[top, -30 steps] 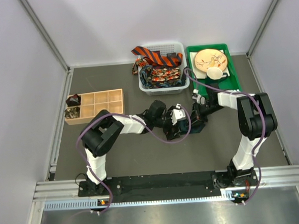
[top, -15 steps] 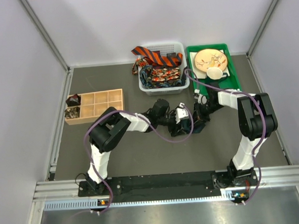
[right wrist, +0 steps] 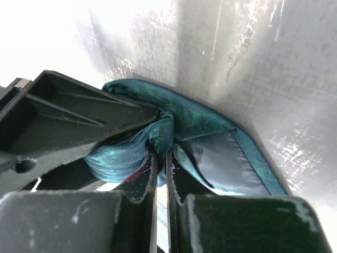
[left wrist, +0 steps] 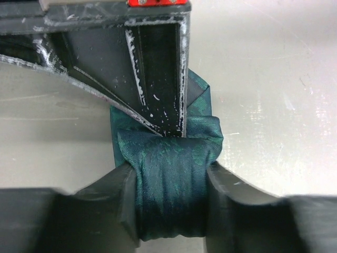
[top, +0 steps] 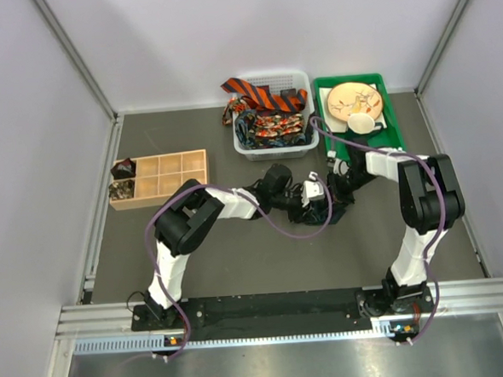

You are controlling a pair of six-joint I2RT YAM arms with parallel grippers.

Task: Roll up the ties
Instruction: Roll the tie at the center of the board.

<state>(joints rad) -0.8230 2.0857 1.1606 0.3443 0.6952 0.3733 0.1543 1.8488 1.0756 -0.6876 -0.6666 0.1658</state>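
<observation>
A dark teal tie (left wrist: 174, 179) sits as a thick roll on the table between the two grippers. My left gripper (left wrist: 171, 203) is shut on it, with both dark fingers (left wrist: 118, 203) pressing into the roll's sides. My right gripper (right wrist: 162, 158) is shut on a fold of the same tie (right wrist: 210, 121), its narrow fingers almost touching. In the top view the left gripper (top: 308, 204) and right gripper (top: 333, 194) meet tip to tip at mid-table and hide the tie. More ties, one orange-and-black striped (top: 258, 92) and others patterned (top: 269, 126), lie in a white basket (top: 275, 151).
A wooden compartment box (top: 182, 174) at the left holds dark rolled ties (top: 123, 181) in its left cells. A green tray (top: 392, 116) at the back right carries a wooden plate (top: 353, 98) and a white cup (top: 363, 123). Purple cables loop off both arms.
My left gripper has slid right toward the right gripper and its jaws have narrowed from wide open onto the teal roll. The right gripper has stayed put, shut.
</observation>
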